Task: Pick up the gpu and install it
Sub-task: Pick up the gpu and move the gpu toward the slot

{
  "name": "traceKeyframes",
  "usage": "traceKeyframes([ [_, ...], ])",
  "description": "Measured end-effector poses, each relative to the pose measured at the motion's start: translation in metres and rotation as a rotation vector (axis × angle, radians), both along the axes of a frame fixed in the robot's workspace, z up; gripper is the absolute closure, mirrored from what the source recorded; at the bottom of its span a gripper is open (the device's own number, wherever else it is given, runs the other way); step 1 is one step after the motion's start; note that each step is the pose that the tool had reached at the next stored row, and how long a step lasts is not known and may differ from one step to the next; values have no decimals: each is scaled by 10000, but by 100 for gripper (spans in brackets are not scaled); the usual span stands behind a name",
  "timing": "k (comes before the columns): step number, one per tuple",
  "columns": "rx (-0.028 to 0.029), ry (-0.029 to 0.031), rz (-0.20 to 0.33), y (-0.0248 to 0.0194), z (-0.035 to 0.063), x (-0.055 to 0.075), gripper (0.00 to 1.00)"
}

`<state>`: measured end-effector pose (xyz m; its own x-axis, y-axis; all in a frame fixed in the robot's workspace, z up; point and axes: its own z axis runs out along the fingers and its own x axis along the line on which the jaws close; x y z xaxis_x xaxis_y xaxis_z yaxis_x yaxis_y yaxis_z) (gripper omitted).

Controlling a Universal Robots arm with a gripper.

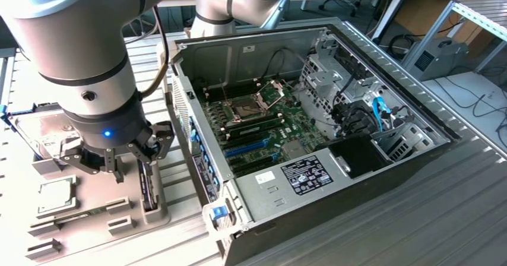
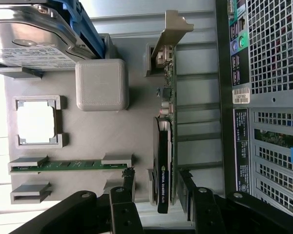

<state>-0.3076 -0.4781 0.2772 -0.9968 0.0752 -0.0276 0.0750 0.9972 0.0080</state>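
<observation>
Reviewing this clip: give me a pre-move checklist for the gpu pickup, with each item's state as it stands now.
1. End effector open: ok, jaws wide.
2. gpu between its fingers: ok, one on each side.
3. gpu standing on edge in the tray holder: ok.
4. Computer case open, blue slots exposed: ok.
5. Fingers touching the gpu: cannot tell.

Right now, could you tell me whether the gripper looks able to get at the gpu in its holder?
Probably yes. The gripper is right at the gpu, jaws open, one on each side of the card standing on edge, and nothing lies between them and it.
</observation>
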Motion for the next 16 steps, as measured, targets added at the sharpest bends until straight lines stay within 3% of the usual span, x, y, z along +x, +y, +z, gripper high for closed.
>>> traceKeyframes([
  [16, 1, 0, 0, 0, -48, 0, 52],
])
